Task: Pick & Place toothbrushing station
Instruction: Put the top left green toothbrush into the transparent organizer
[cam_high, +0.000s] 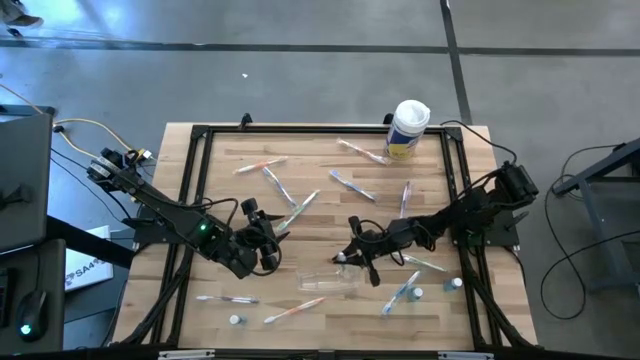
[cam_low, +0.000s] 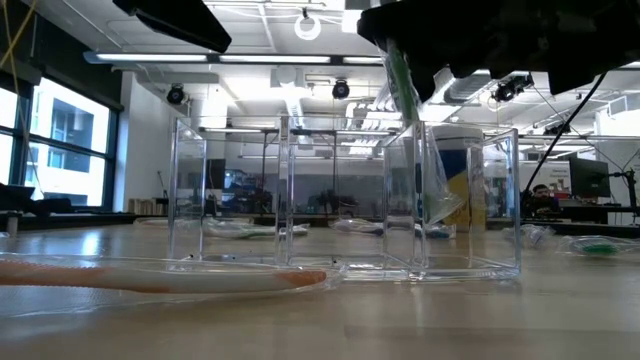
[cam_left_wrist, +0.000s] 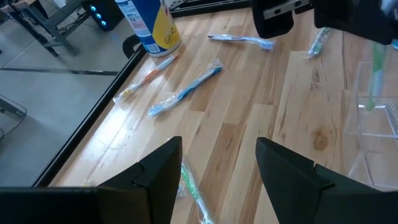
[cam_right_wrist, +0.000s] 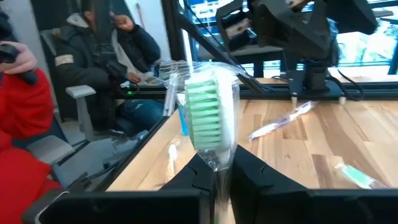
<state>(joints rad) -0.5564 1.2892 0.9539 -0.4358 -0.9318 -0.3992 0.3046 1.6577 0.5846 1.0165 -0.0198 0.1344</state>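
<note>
The right hand (cam_high: 352, 256), pinching a wrapped green toothbrush (cam_right_wrist: 211, 115) over the clear organizer (cam_high: 328, 283) at the desk's (cam_high: 330, 210) front-centre, should lower it upright inside one compartment before releasing, while the open left hand (cam_high: 266, 236) waits beside.

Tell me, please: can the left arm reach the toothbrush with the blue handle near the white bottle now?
Probably yes. The left gripper is open and empty, and bare wood lies between it and the blue toothbrush. The white bottle stands beside it, not across the path. The right gripper is busy elsewhere with a green toothbrush.
</note>
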